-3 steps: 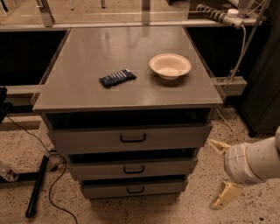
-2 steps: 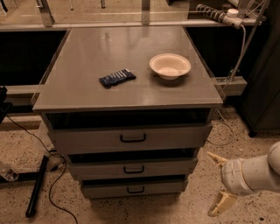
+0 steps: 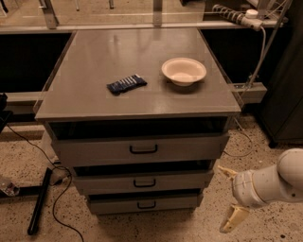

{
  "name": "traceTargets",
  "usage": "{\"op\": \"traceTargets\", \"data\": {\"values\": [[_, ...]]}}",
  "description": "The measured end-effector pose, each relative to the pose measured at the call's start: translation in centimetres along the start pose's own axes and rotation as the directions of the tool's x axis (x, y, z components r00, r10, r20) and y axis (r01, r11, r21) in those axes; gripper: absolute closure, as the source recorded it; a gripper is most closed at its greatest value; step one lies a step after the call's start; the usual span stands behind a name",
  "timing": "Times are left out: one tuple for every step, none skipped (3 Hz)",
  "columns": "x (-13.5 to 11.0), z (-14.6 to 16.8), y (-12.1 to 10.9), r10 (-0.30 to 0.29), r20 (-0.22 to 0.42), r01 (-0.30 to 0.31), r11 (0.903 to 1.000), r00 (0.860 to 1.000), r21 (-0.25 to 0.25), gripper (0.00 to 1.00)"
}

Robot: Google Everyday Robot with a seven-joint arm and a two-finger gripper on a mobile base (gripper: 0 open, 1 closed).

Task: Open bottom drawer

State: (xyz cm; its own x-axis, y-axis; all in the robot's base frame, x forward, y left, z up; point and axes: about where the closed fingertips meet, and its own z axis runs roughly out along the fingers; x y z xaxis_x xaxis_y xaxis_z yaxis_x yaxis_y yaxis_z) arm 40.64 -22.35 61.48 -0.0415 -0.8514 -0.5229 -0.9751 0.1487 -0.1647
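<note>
Grey metal, the bottom drawer (image 3: 109,206) sits lowest in the cabinet (image 3: 137,101), apparently almost shut, with a small black handle (image 3: 146,204) at its centre. The gripper (image 3: 230,194) hovers off to its right, near the floor (image 3: 189,229), jaws spread apart. It should line up square with the handle, close on the bar, then pull straight out.

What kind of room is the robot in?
Probably a lab or workshop, not a home: a grey metal drawer cabinet, loose cables on a speckled floor, and a power strip behind. The robot's hand hangs open, low beside the bottom drawer.
</note>
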Motion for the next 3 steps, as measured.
{"op": "traceTargets", "data": {"values": [[1.5, 3.6, -0.8, 0.037, 0.013, -0.036, 0.9966, 0.999, -0.074, 0.00], [3.3, 6.9, -1.1, 0.056, 0.023, -0.052, 0.9918, 0.998, -0.117, 0.00], [7.5, 11.4, -0.9, 0.058, 0.059, -0.051, 0.9933, 0.997, -0.104, 0.00]]}}
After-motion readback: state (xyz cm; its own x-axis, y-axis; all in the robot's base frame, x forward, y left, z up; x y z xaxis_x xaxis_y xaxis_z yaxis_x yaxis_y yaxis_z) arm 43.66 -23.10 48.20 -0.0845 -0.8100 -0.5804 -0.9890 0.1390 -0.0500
